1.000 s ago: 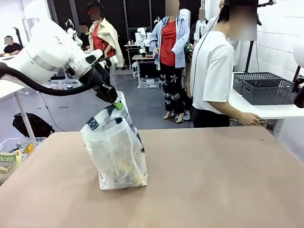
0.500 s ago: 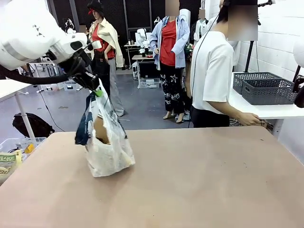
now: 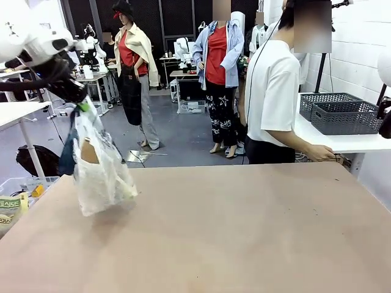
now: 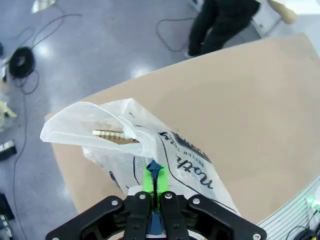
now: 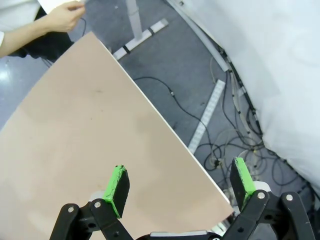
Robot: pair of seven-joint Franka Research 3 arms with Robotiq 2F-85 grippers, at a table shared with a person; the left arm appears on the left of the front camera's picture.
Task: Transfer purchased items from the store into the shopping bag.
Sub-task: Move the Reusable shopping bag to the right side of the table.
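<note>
my left gripper point(image 4: 155, 186) pinches the navy strap of the translucent white crinkly shopping bag point(image 3: 101, 168), hanging above the tan table's point(image 3: 256, 232) left edge. my right gripper point(image 5: 180, 187), jaws spread, hovers over the table's right edge.

Left claw point(image 3: 79, 102) grips shopping bag point(image 3: 101, 174) — lifted off table point(image 3: 244, 232).

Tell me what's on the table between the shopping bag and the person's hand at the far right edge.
Nothing: in the front view the table is bare from the shopping bag across to the person's hand.
</note>
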